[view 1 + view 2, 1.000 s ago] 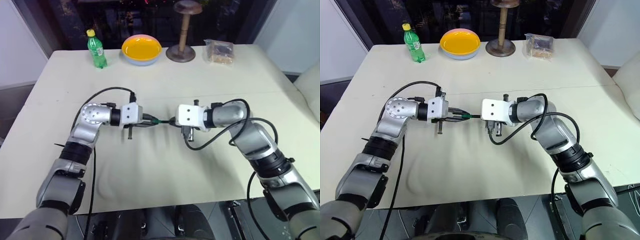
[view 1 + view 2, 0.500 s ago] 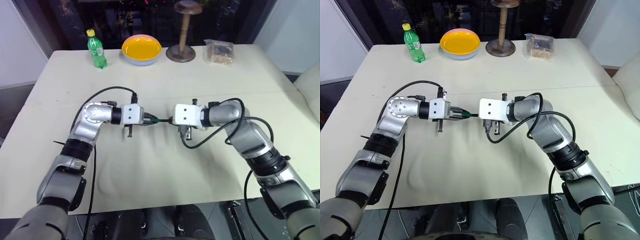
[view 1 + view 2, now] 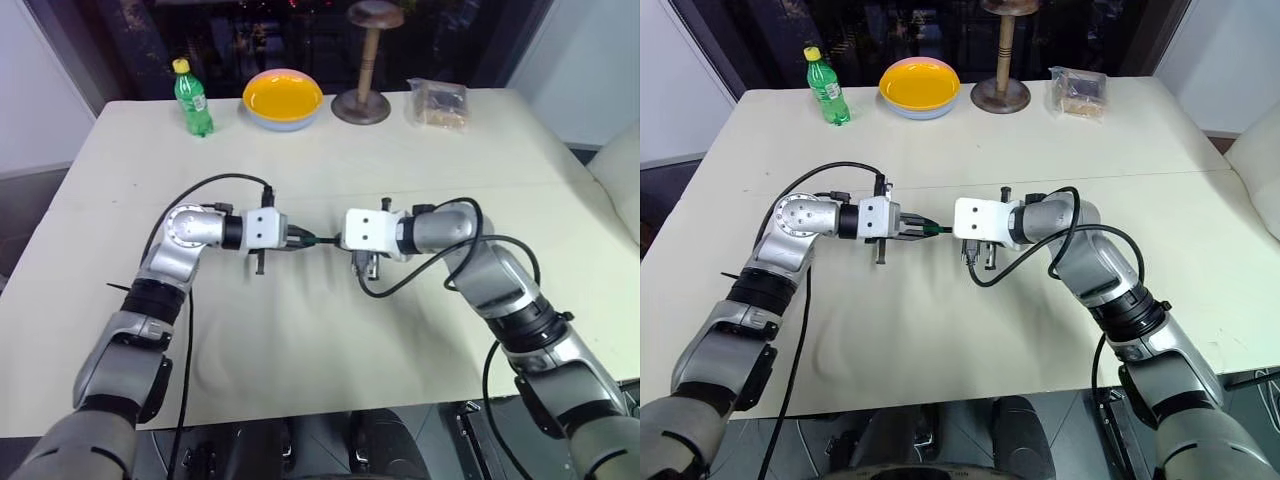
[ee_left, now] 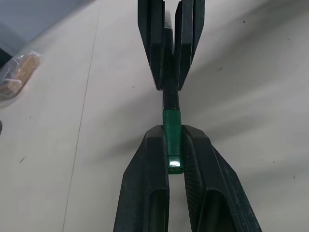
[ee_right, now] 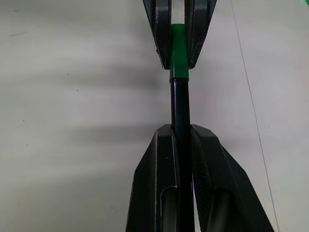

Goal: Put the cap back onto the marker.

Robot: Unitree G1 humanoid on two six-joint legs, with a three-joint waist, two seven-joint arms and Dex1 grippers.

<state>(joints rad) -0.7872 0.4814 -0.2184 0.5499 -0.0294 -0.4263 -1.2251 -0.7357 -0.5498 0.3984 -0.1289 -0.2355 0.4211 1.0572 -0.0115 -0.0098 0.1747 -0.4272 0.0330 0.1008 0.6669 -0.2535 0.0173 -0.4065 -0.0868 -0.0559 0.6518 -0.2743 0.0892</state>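
Above the middle of the table, my two grippers meet tip to tip. My left gripper (image 4: 170,131) is shut on the small green cap (image 4: 172,126). Opposite it, my right gripper (image 5: 181,128) is shut on the slim dark marker (image 5: 179,104). The cap (image 5: 178,53) sits over the marker's end, in line with it. A short stretch of dark barrel shows between the two pairs of fingers. From the head views, the cap (image 3: 311,240) and marker bridge the narrow gap between the left gripper (image 3: 300,240) and right gripper (image 3: 338,241).
Along the far edge of the cream-covered table (image 3: 400,340) stand a green soda bottle (image 3: 193,100), a yellow bowl (image 3: 284,98), a wooden stand (image 3: 364,70) and a clear bag of snacks (image 3: 438,102). Black cables loop from both wrists.
The two grippers have drawn slightly closer together. Less of the marker shows between them. Both stay shut.
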